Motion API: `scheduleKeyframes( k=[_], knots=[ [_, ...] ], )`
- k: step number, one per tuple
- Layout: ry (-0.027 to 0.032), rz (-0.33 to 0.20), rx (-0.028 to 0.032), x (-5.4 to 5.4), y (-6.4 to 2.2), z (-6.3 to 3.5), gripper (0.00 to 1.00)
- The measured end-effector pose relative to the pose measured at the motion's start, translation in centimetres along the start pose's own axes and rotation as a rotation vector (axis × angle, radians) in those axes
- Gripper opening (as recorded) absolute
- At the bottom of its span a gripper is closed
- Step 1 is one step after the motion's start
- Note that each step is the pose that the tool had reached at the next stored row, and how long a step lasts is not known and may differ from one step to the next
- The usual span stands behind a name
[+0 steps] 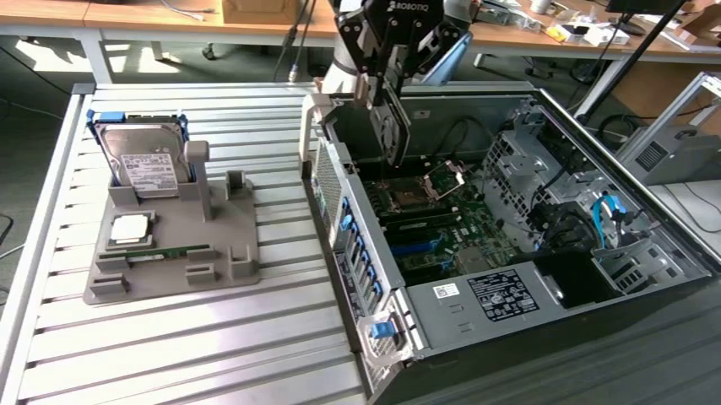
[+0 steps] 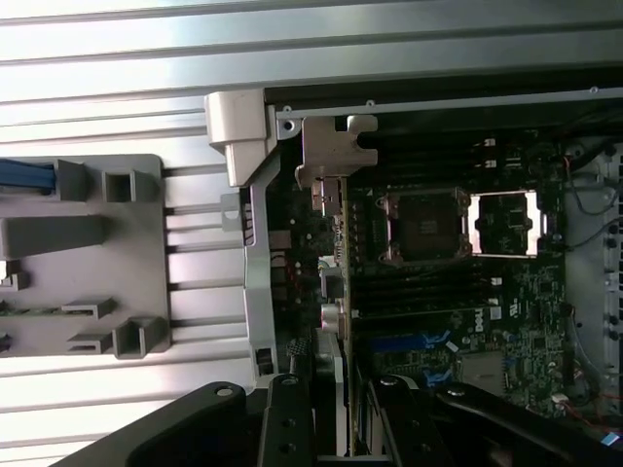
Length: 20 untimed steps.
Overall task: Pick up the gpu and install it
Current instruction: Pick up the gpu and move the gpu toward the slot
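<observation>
Plainly, your black two-fingered gripper (image 1: 387, 91) was pinching the thin dark gpu card (image 1: 391, 135), holding it upright and edge-on in the upper middle of the exterior view, above the rear of the open grey metal computer case (image 1: 451, 305). Its silvery metal bracket (image 2: 329, 151) hung over the dark motherboard (image 2: 487, 311), beside the square bare processor socket (image 2: 423, 226). You couldn't tell whether the card touched a slot.

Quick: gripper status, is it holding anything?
Gripper: closed on the gpu, card held on edge above the open computer case.
</observation>
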State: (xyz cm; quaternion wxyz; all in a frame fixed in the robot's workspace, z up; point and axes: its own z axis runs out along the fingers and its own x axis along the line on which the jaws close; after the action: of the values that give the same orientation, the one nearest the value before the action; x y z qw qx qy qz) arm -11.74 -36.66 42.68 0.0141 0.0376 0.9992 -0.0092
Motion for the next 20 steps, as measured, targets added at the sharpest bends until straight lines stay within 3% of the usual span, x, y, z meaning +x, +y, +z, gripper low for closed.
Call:
scheduleKeyframes(
  k=[20],
  knots=[
    [-0.0015,-0.001,0.0215,-1.9,0.14,0.24,0.27]
  ],
)
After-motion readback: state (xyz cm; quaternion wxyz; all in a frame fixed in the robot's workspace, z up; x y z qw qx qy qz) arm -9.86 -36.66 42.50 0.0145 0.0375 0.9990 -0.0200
